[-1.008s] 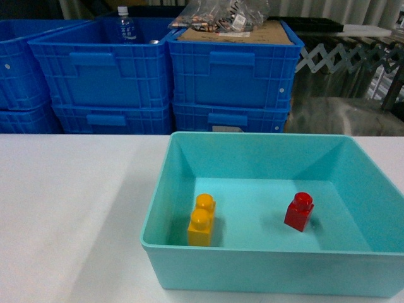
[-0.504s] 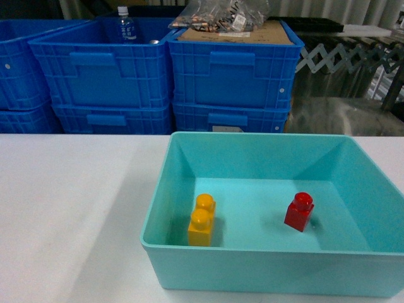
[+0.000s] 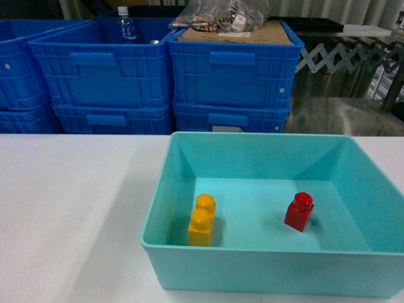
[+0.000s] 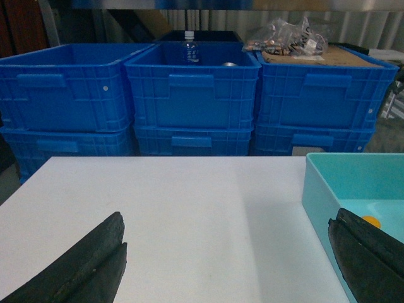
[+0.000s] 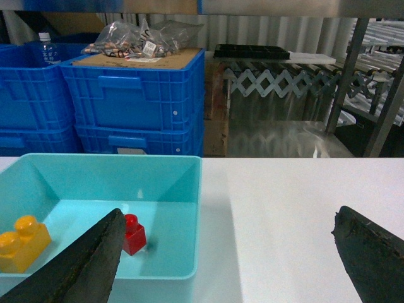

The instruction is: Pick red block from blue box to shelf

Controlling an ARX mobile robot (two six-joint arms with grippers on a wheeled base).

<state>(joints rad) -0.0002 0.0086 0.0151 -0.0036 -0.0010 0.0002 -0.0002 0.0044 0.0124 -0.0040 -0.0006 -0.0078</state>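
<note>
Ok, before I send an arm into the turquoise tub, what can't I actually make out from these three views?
- Both pincers: absent from the head view; each wrist view cuts its fingers off at the bottom edge, though both stand wide open.
- Red block: partly hidden behind the right pincer's left finger in the right wrist view.
- Orange-yellow brick: only a sliver shows in the left wrist view, behind that pincer's right finger.
- Blue box: right edge cropped in the head view.
- Shelf tiers: blurred background.

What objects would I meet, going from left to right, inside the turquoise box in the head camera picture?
Left wall of the blue box → orange-yellow two-stud brick → red block → the box's right wall.
</note>
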